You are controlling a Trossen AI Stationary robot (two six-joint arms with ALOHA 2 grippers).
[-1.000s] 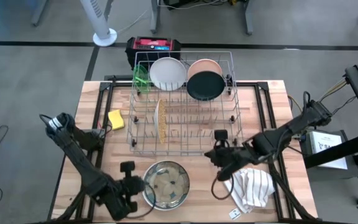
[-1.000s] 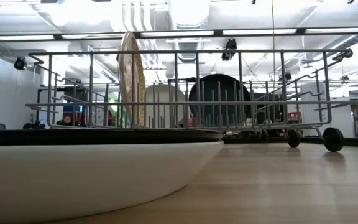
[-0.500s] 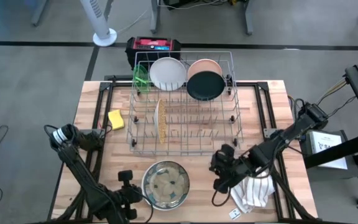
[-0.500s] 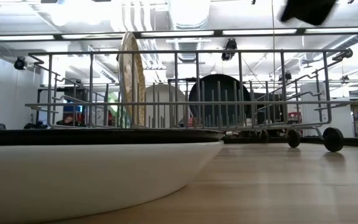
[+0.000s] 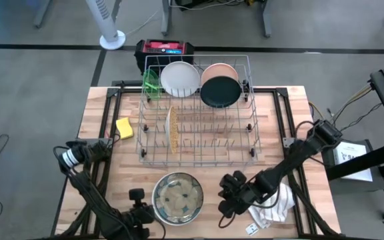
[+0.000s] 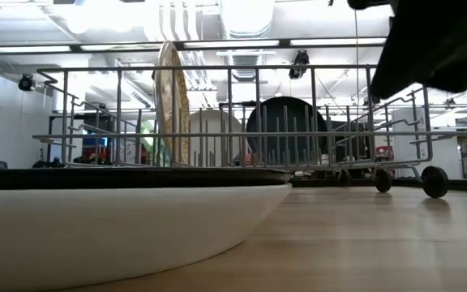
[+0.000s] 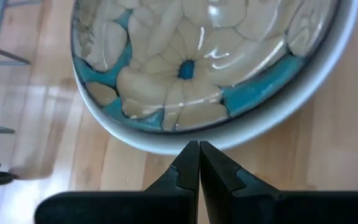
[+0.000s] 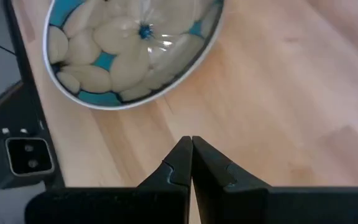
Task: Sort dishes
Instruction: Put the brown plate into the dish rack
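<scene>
From left to right on the wooden table point(image 5: 99, 107): a small yellow sponge point(image 5: 125, 127) is lying at about 9 o'clock from the wire dish rack point(image 5: 197, 155), just beside its left wall.

The left gripper point(image 5: 139, 211) is hovering low at the near edge, at about 9 o'clock from the flower-patterned bowl point(image 5: 177, 198) and very close to its rim. Its fingers point(image 7: 188, 167) are pressed together and are holding nothing.

The bowl is sitting alone on the table at 6 o'clock from the rack, close to it.

Inside the rack, a lime-green dish point(image 5: 151, 83) is standing at the far left corner. A speckled tan plate point(image 5: 173, 129) is standing on its edge in the middle rows. A white plate point(image 5: 179, 78), a peach plate point(image 5: 221, 70) and a black plate point(image 5: 220, 92) are leaning along the far side, the black one in front of the peach one.

The right gripper point(image 5: 227, 197) is hanging at 3 o'clock from the bowl, near it, with its fingers point(image 8: 185, 160) pressed together and empty. A white cloth point(image 5: 272, 205) is lying under the right arm.
</scene>
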